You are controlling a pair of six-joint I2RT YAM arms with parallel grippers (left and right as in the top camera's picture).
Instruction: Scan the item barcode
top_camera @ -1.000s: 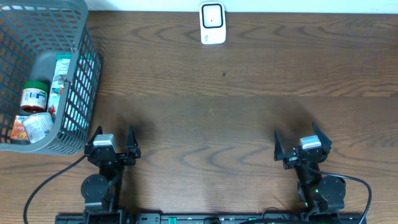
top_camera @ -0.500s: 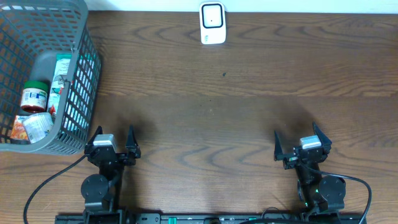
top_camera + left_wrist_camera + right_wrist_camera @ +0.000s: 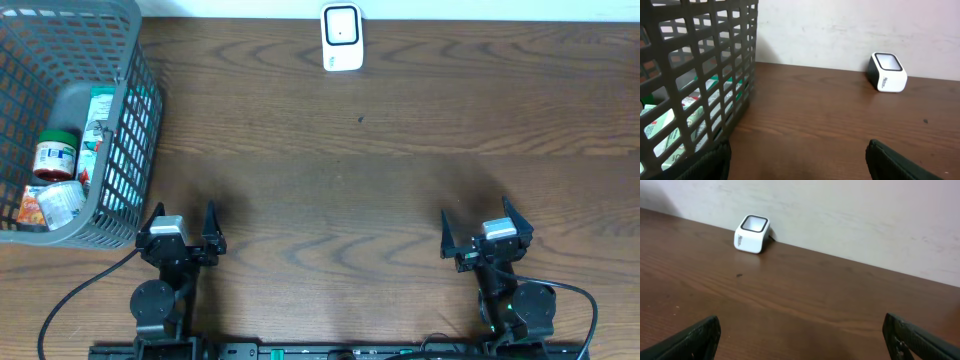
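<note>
Dark wood-grain table (image 3: 380, 170) (smooth, faint sheen), grey plastic mesh basket (image 3: 140, 120), glossy white plastic scanner (image 3: 341, 40)

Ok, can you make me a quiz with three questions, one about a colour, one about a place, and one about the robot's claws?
1. What colour is the basket? A red; B grey; C yellow.
2. Where does the white scanner stand? A inside the basket; B at the table's far edge; C on the floor.
3. The left gripper and right gripper are: A both open and empty; B both shut; C holding a ball.
Answers: 1 B, its mesh is grey. 2 B, it sits alone at the far edge. 3 A, fingers apart, nothing between.
</note>
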